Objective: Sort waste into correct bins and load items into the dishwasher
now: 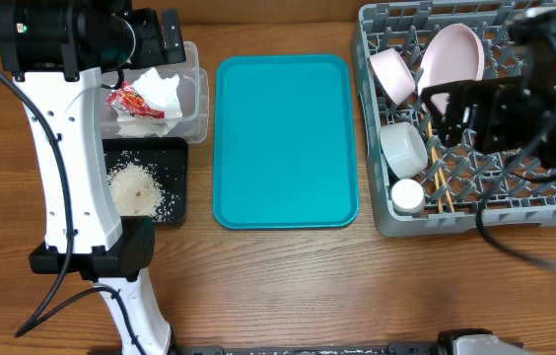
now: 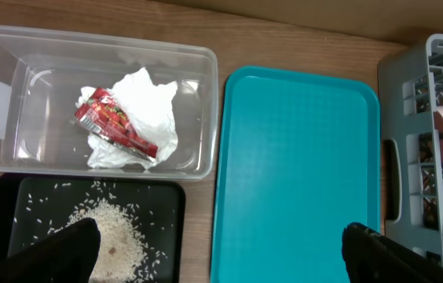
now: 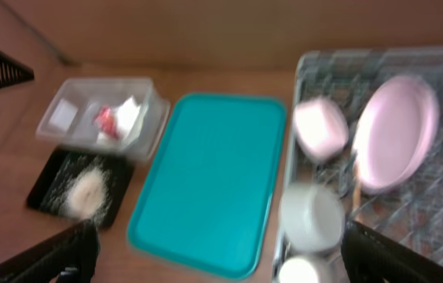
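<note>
The crumpled napkin [image 1: 167, 89] and the red wrapper [image 1: 131, 101] lie in the clear tub [image 1: 195, 61]. Both also show in the left wrist view, the napkin [image 2: 149, 102] and the wrapper [image 2: 111, 122]. The rice [image 1: 133, 186] lies on the black tray [image 1: 175, 158]. The grey rack [image 1: 475, 221] holds the plate [image 1: 453, 57], small dish [image 1: 392, 74], bowl [image 1: 403, 148], cup [image 1: 407, 194] and chopsticks [image 1: 440, 173]. My left gripper [image 2: 221, 259] is open and empty, high above the tub. My right gripper [image 3: 221, 259] is open and empty above the rack.
A large teal tray [image 1: 283, 143] lies bare between the bins and the rack. The left arm's white column [image 1: 66, 168] stands beside the black tray. The right wrist view is blurred.
</note>
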{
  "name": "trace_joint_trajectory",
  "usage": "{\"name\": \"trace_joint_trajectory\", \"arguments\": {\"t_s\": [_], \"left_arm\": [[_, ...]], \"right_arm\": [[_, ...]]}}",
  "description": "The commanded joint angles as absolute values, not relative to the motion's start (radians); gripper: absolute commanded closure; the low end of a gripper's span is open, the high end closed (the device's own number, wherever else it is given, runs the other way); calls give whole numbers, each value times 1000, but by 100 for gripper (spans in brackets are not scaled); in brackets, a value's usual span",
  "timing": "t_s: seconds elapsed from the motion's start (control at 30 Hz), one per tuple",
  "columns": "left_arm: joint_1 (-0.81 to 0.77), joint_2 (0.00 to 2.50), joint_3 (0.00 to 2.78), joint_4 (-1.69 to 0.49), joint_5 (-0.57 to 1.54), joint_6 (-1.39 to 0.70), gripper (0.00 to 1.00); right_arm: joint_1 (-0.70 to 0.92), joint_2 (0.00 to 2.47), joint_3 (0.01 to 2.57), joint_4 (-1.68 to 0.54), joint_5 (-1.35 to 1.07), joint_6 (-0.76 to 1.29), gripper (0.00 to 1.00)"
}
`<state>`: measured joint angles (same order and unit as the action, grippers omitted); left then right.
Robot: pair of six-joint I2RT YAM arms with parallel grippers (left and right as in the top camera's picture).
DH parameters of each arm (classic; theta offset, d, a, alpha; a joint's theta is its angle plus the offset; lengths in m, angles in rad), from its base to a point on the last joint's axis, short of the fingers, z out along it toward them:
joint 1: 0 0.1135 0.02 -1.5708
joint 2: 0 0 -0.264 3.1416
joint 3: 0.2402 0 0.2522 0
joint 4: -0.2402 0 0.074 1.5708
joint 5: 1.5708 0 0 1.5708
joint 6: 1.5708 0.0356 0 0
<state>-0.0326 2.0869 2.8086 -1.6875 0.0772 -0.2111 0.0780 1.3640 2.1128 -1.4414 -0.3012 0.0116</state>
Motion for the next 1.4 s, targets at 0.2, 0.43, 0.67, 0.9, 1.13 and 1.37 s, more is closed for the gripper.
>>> {"name": "trace_joint_trajectory", "arguments": {"t_s": [0.2,0.43,0.67,0.9,1.13,1.37], "left_arm": [[-36,2066,2823,-1689,70,-221,0],[-36,2066,2823,-1689,70,-221,0],[-36,2066,2823,-1689,70,-221,0],[-36,2066,2823,-1689,70,-221,0],[-36,2066,2823,-1689,70,-221,0],[-36,2066,2823,-1689,70,-221,0]], "right_arm": [[72,920,1414,-936,-122,27,0],[72,491,696,-385,-156,27,0],[72,180,273,-32,-211,27,0],[72,70,100,107,-210,27,0],[72,31,23,119,-211,27,0],[79,8,8,-54,-211,31,0]]}}
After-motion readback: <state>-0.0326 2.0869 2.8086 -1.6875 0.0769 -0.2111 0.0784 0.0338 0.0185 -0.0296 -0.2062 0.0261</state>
